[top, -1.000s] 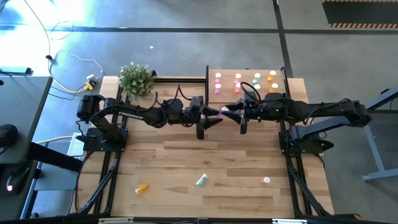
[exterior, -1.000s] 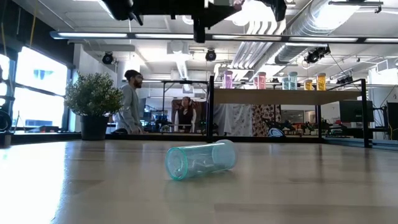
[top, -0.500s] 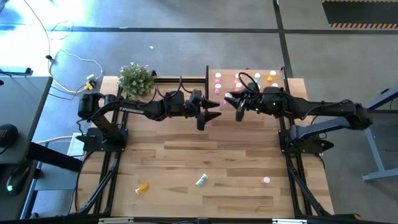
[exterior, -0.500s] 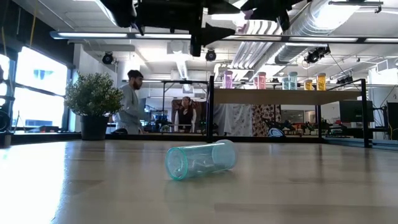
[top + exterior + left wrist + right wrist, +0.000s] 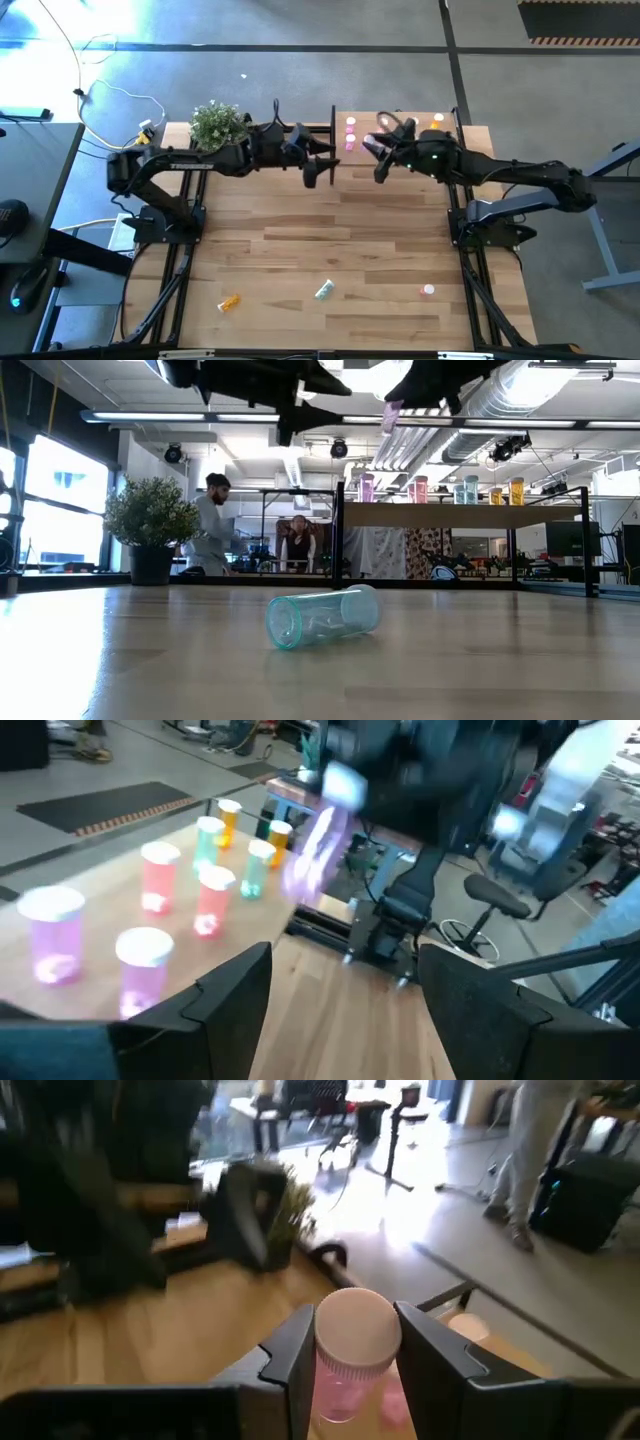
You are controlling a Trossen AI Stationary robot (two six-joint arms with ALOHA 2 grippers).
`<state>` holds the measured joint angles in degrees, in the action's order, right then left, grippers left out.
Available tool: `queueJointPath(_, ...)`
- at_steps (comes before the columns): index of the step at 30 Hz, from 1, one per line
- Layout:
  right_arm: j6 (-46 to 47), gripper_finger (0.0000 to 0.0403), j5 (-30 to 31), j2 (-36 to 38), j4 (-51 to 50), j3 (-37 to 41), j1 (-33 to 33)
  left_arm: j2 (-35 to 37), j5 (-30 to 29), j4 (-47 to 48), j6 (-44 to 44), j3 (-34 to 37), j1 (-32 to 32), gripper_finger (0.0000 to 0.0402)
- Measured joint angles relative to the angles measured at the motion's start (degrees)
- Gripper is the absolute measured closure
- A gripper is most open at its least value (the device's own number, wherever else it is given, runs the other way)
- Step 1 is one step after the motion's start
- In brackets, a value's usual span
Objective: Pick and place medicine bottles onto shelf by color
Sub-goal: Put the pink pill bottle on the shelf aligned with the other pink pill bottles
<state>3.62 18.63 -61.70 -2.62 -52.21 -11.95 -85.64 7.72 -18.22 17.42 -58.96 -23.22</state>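
Note:
My right gripper (image 5: 378, 160) is shut on a pink, white-capped medicine bottle (image 5: 352, 1355), high above the table near the shelf's near left corner. The bottle also shows in the low view (image 5: 391, 415). The light-wood shelf (image 5: 365, 118) at the far right carries several upright bottles: pink (image 5: 140, 970), red-pink (image 5: 212, 900), pale green (image 5: 258, 865) and orange (image 5: 228, 818). My left gripper (image 5: 322, 168) hovers open and empty just left of the shelf's dark edge panel (image 5: 333, 130). An orange (image 5: 229, 301) and a green bottle lie on the near tabletop, and a pink one stands upright. My right gripper pinches the pink bottle between its two fingers (image 5: 295, 1350), on the bottle's sides just below the white cap (image 5: 348, 1385). The fingers reach in about level from the table's right. The bottle stands roughly upright, cap up, lifted clear of table and shelf.
A leafy potted plant (image 5: 218, 125) stands at the far left, close behind my left arm. The green bottle lies on its side in the low view (image 5: 322, 618). People stand in the room beyond the table (image 5: 212, 525).
My left gripper has drawn away from the pink bottle, going toward the table's far left. My right gripper has carried the bottle toward the far edge and the shelf, and has rolled so that the bottle now stands more upright.

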Motion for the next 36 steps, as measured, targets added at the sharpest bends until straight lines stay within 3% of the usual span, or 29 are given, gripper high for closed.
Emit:
queueJointPath(8,-0.24,0.0295,-4.11,-7.54,-0.61,0.01,-0.96,5.08,-3.46,5.97,-3.03,-0.02,-0.77,0.0161)
queueJointPath(15,-0.18,0.0295,-4.28,-12.02,-0.18,0.03,-2.09,5.48,-3.92,6.56,-2.77,-0.02,-0.73,0.0161)
queueJointPath(36,-6.06,0.0295,-5.59,-17.23,1.84,0.14,-5.40,5.46,-3.90,7.35,-3.06,-0.01,-0.40,0.0161)
